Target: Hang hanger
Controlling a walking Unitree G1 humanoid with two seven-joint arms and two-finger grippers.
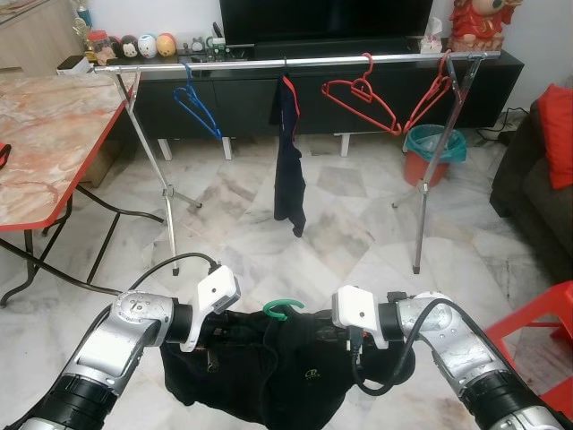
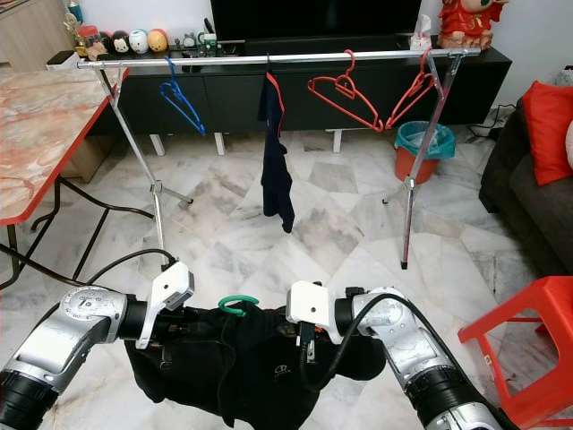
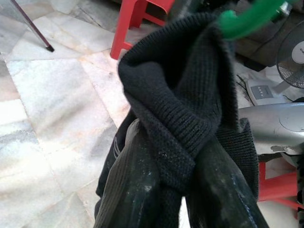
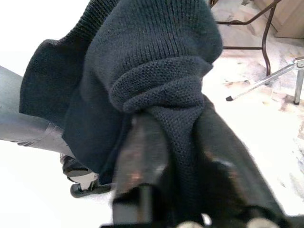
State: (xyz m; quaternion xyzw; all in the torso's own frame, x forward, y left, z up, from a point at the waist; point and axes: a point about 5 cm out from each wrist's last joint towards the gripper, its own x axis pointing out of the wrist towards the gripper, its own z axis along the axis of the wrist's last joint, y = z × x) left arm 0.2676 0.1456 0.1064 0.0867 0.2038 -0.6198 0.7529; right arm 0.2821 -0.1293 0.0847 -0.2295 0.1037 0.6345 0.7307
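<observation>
In the left eye view, the left tool (image 1: 204, 333) and the right tool (image 1: 356, 333) hold a black sweater (image 1: 269, 376) low and near, between them. The green hanger hook (image 1: 282, 309) stands up from its collar. Far ahead is the silver rail (image 1: 295, 61), with a blue hanger (image 1: 199, 106) at left, a dark garment (image 1: 288, 161) in the middle and red hangers (image 1: 363, 98) at right.

In the left wrist view, the black fingers (image 3: 128, 190) are closed on a fold of knit, the hook just beyond.

In the right wrist view, the fingers (image 4: 142, 156) also pinch the knit.

To do it well, I think the robot should walk closer, lift both arms evenly, keep the hook upright, and aim for the free rail between the blue hanger and the dark garment.
</observation>
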